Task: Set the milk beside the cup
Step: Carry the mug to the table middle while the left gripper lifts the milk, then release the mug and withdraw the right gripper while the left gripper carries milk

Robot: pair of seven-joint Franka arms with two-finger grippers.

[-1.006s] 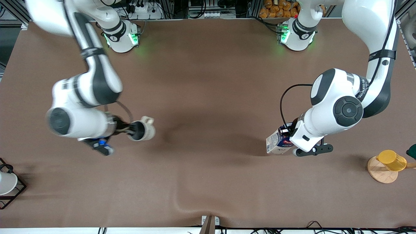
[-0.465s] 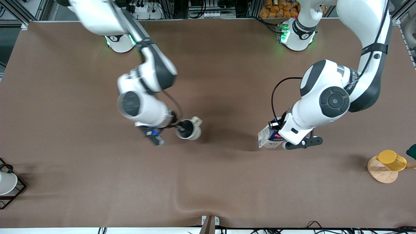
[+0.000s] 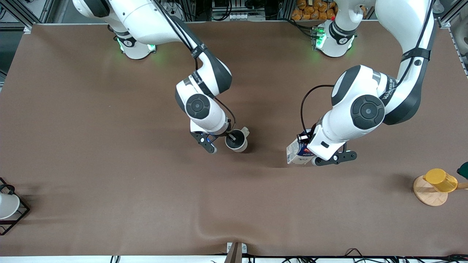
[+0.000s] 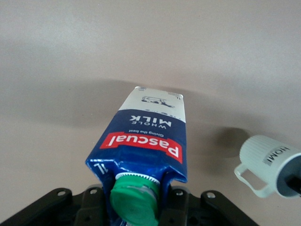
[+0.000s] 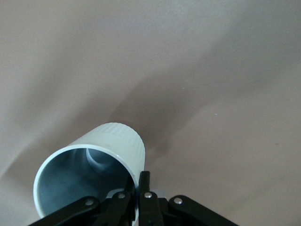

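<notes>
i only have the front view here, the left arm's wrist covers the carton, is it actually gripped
Observer: Yes. In the left wrist view the left gripper is shut on the top of the milk carton, at the green cap.
Operator: and the mug, how does the right arm have it
Observer: The right wrist view shows the right gripper pinching the mug by its rim, one finger inside the grey interior.
Operator: is the mug close to the carton yet
Observer: From the left wrist view, bare table separates them, and the mug's handle faces the carton.
</notes>
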